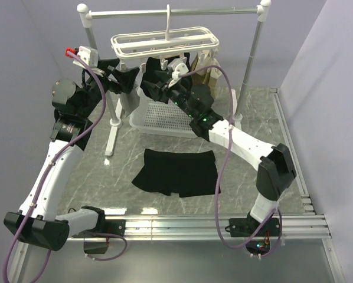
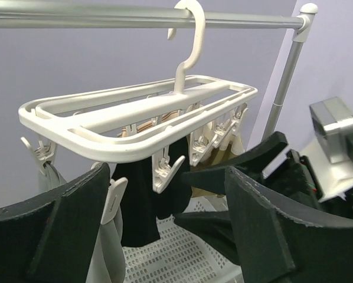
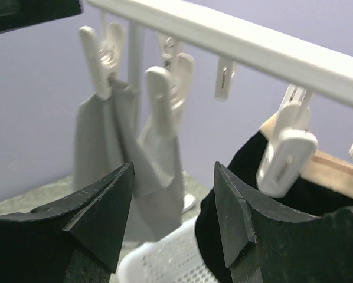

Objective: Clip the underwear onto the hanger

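Looking at the underwear, we judge it light, limp and apt to sag and fold once lifted. It lies flat on the table, just in front of the white basket and well apart from both tools. We would take it by the straight waistband at its far edge, where the cloth looks firmest and a peg can bite.

The hanger hangs by its hook from the rail stand, so it will likely swing if pushed. The left tool hovers just below the frame, fingers apart and empty. The right tool is also apart and empty, close under the pegs.

A grey garment, a tan garment and a black cloth held by a peg crowd the frame. With both tools so close together, they could knock each other or snag hanging cloth.
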